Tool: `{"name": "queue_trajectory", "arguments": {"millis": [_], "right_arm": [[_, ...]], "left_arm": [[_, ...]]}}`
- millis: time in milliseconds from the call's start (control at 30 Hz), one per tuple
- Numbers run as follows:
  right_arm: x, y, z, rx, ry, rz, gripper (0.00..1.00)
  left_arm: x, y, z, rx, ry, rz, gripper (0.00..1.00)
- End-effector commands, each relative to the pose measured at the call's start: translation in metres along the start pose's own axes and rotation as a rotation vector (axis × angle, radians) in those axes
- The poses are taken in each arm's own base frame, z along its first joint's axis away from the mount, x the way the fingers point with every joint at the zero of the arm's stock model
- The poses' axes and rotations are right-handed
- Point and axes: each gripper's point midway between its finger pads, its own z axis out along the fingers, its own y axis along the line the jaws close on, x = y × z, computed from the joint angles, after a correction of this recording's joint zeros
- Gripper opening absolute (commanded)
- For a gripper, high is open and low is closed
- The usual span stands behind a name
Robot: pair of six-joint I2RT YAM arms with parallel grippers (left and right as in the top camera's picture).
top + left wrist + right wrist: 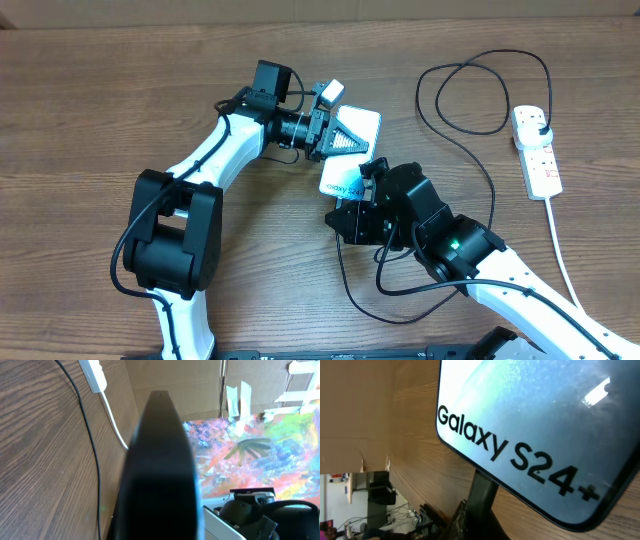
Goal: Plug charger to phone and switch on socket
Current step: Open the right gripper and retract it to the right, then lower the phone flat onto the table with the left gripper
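Wood-grain surface (pixel 120 100): brown boards are seen beneath everything in the overhead view.
Charger (pixel 93 450): a thin black cable is laid in a slack loop nearest the front edge, under the right arm, and is run up to the right hand. Further loops are spread beyond, towards the socket.
Right hand (pixel 343 212): closed. The plug end of the charger appears to be pinched in it, and a dark stem is seen against the phone's lower edge in the right wrist view.
Phone (pixel 345 182): placed between the two hands, apparently raised off the surface and tilted. Its lower end, marked "Galaxy S24+", is met by the tip of the right hand, and its upper end is taken by the left hand.
Left hand (pixel 342 138): closed on the phone's upper end. In the left wrist view the phone is seen edge-on as a dark blade.
Socket (pixel 537 150): laid at the far right, well apart from both hands. A white adapter (pixel 540 123) is seated at its far end, and its white cord (pixel 560 240) is trailed back towards the near edge.
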Motion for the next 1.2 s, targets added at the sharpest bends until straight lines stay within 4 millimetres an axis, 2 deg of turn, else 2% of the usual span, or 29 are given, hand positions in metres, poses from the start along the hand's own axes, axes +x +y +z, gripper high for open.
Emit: {"name": "queue_trajectory", "arguments": {"millis": [0,133,300,467,567,633,667,800,867,933,1033,1167], "right_arm": [[-0.065,-0.003,-0.025,0.061,-0.240,-0.004,0.09],[-0.048,-0.007,-0.024,0.067,-0.162,0.017,0.18],[-0.041,0.006,-0.031,0.011,-0.138,0.004,0.44],[-0.038,0.006,-0.055,0.017,-0.162,-0.031,0.61],[-0.038,0.003,-0.080,0.028,-0.203,-0.049,0.70],[-0.039,-0.001,-0.099,0.038,-0.245,-0.036,0.74],[-0.041,-0.006,-0.116,0.048,-0.288,-0.031,0.76],[-0.040,-0.015,-0.145,0.084,-0.370,-0.015,0.80],[-0.037,-0.025,-0.157,0.124,-0.403,0.007,0.82],[-0.031,-0.041,-0.166,0.195,-0.423,0.040,0.86],[-0.023,-0.058,-0.168,0.276,-0.414,0.072,0.89],[-0.016,-0.066,-0.168,0.309,-0.389,0.090,0.90]], "left_arm": [[0.019,-0.016,0.011,0.093,0.062,0.061,0.04],[0.016,-0.008,0.011,0.044,0.045,0.045,0.04],[0.011,0.007,0.012,-0.047,0.015,-0.029,0.04],[0.006,0.020,0.011,-0.121,-0.016,-0.101,0.04],[0.002,0.035,0.012,-0.206,-0.055,-0.192,0.04],[0.000,0.043,0.016,-0.259,-0.075,-0.216,0.04],[-0.003,0.048,0.025,-0.299,-0.081,-0.179,0.04],[-0.007,0.069,0.042,-0.455,-0.116,-0.113,0.04],[-0.006,0.089,0.041,-0.591,-0.146,-0.104,0.04],[0.004,0.108,0.035,-0.724,-0.148,-0.131,0.04],[0.015,0.112,0.031,-0.750,-0.104,-0.121,0.04],[0.020,0.116,0.026,-0.767,-0.073,-0.093,0.04]]}}
